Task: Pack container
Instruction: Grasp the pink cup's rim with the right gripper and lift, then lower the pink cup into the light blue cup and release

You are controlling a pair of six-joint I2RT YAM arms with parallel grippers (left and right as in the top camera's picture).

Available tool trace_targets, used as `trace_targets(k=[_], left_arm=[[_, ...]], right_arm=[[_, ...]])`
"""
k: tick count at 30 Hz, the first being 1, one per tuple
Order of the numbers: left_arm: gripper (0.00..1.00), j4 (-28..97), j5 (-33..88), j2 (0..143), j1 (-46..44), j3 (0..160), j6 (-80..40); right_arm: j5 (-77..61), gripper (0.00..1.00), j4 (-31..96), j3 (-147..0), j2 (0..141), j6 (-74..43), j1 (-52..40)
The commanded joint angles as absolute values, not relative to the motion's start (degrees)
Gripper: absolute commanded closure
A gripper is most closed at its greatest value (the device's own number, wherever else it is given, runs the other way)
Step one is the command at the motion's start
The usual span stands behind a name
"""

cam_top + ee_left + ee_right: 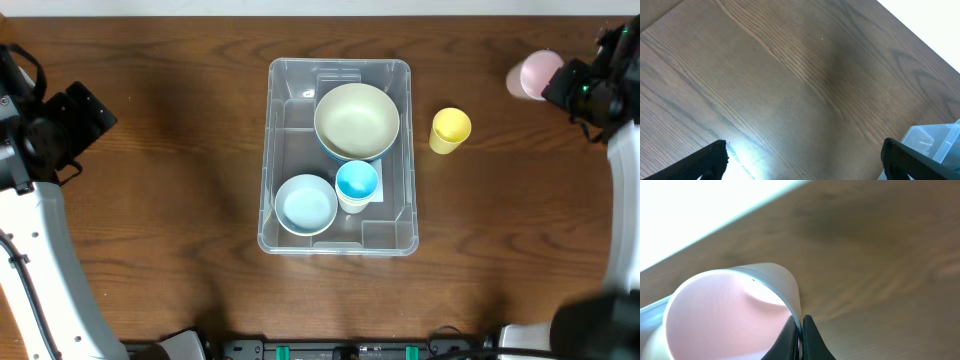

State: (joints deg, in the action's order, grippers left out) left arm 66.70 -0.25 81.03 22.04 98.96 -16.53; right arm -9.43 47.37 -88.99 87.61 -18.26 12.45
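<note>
The clear plastic container [339, 157] sits mid-table; its corner also shows in the left wrist view [935, 142]. Inside it are a large cream bowl [357, 120], a light blue bowl [306, 204] and a blue cup [357, 184]. A yellow cup [450, 130] stands on the table just right of the container. My right gripper [800, 330] is shut on the rim of a pink cup [725, 315], which shows at the far right in the overhead view [535, 74]. My left gripper [802, 160] is open and empty over bare table, left of the container.
The brown wooden table [160, 180] runs all round the container. Its far edge lies just beyond the pink cup. The left arm [45, 130] is at the left edge, the right arm [600, 90] at the right edge.
</note>
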Motion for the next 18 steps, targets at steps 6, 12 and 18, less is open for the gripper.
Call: trace_targets(k=[6, 12, 18], left_arm=[[0.02, 66.8, -0.7, 81.3, 22.3, 98.5, -16.6], [0.02, 66.9, -0.7, 81.3, 22.3, 98.5, -16.6], [0.02, 66.8, -0.7, 81.3, 22.3, 98.5, -16.6]], right_arm=[[-15.1, 0.99, 56.6, -89.2, 79.2, -11.9, -10.5], [-5.3, 0.99, 60.4, -89.2, 83.3, -11.5, -24.5], [0.0, 0.99, 60.2, -89.2, 90.1, -11.8, -29.3]])
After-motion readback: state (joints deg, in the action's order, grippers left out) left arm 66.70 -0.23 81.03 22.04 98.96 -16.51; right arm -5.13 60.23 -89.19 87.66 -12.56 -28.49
